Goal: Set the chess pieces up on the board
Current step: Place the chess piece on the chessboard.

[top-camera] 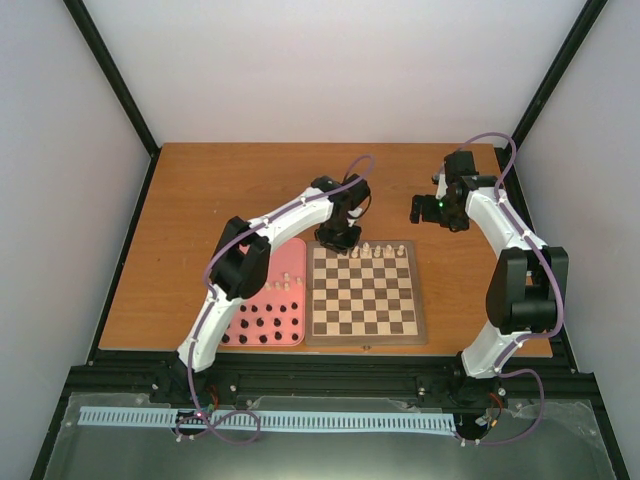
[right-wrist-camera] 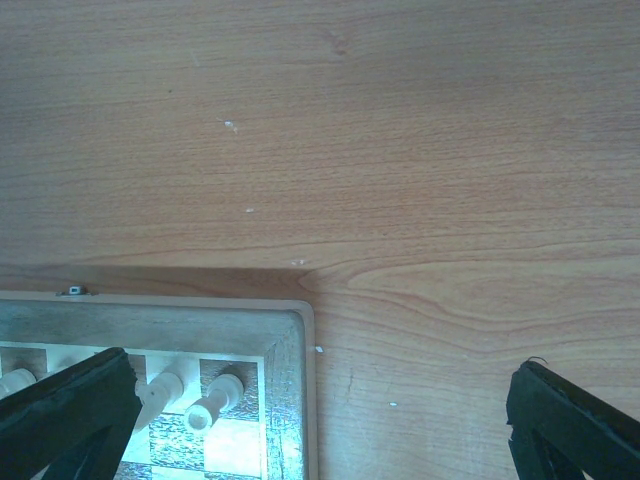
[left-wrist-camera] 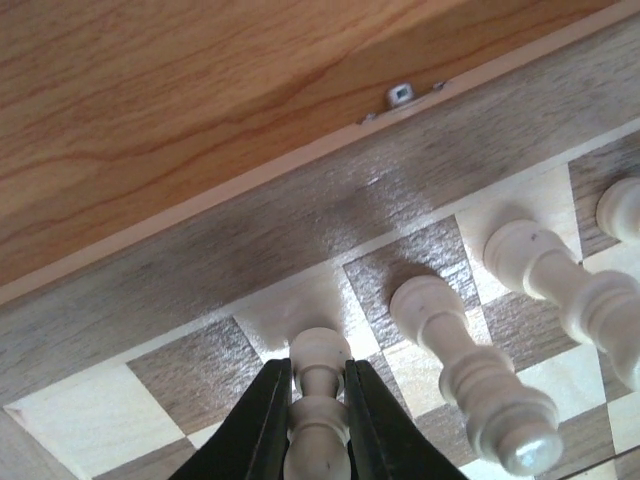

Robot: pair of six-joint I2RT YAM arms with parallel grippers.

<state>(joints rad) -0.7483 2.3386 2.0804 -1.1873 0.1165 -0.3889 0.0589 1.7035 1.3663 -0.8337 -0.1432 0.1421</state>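
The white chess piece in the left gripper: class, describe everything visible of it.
Cream and smooth, the white chess piece has a narrow neck above a round base. It stands upright, pinched between the left gripper's black fingers, over a light square in the board's edge row; contact with it is unclear.

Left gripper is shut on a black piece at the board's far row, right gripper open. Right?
Not black. The left wrist view shows the left gripper shut on a cream-white piece at the far row of the board; the right gripper is open.

Far board [top-camera: 362, 300] edge: crowded chess pieces [top-camera: 378, 250].
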